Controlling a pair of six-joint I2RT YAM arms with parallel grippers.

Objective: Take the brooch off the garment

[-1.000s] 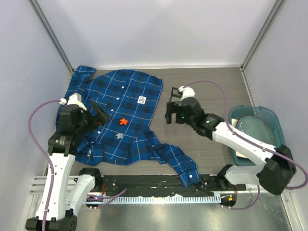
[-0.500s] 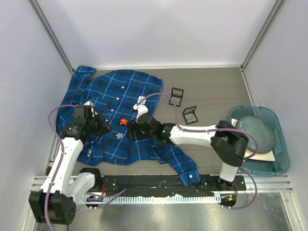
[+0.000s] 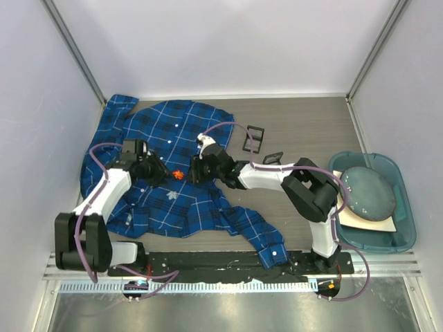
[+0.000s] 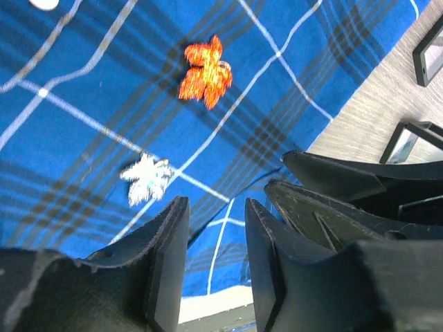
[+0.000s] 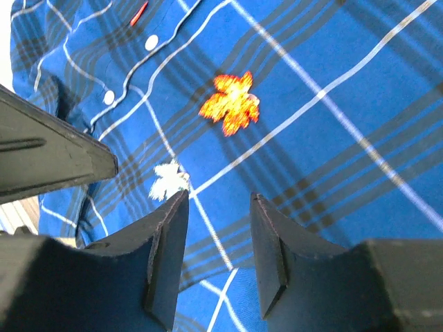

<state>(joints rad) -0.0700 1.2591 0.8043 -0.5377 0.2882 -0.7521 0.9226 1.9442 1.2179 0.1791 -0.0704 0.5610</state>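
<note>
Top: plaid cloth shirt (image 3: 187, 131) flat on table (image 3: 304, 117). Orange leaf-shaped brooch (image 3: 178, 175) pinned mid-front, between left gripper (image 3: 158, 173) and right gripper (image 3: 196, 173). Two black wire frames (image 3: 253, 138) beside. In teal bin (image 3: 377, 243): one round disc (image 3: 365, 194), one beige board (image 3: 367, 223).
Left wrist: jaws apart, empty; one white leaf patch (image 4: 145, 179) near.
Right wrist: jaws apart, empty; two white buttons (image 5: 151, 42).

The left arm (image 3: 104, 195) stretches from its near-left base toward the far side and to the right. The right arm (image 3: 266, 176) rises from its near-right base, bends at the elbow, and runs left across the middle. The left gripper (image 3: 159, 173) and right gripper (image 3: 196, 173) face each other, tips near but apart. Both tilt downward, jaws parted by a narrow gap, with nothing between the fingers (image 4: 169, 256).
</note>
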